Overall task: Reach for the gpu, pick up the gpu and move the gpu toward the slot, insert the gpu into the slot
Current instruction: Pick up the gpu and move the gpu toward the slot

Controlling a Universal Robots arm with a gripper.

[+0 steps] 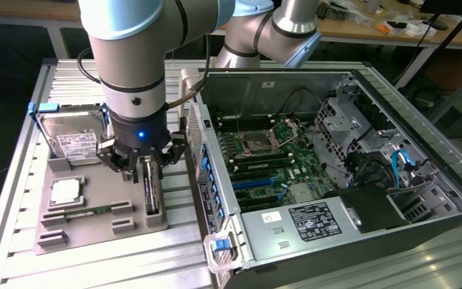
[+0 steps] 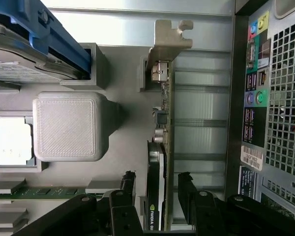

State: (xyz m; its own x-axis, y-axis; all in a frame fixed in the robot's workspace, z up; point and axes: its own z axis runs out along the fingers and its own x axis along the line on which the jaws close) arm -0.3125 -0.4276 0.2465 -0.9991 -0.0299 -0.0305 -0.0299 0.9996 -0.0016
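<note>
Black fingers (image 2: pixel 129 186) of the gripper (image 2: pixel 157 177) stand wide apart on either side of the gpu (image 2: pixel 167 147), with a gap between each finger and the card (nothing is gripped). The gpu stands on its long edge in a gray fixture tray (image 1: pixel 94 232). Its metal bracket (image 2: pixel 169 42) is at the end away from the gripper, and its fan side faces a gray block (image 2: pixel 69 125). That same tray carries a hard drive (image 1: pixel 72 141), a processor (image 2: pixel 7 142) and a green memory stick (image 2: pixel 39 192). Just beside the tray, at the exterior view's right, lies the open computer case (image 1: pixel 423 180) with its green motherboard (image 1: pixel 283 153). The blue slot (image 1: pixel 254 182) on that board is well apart from the gpu.
</note>
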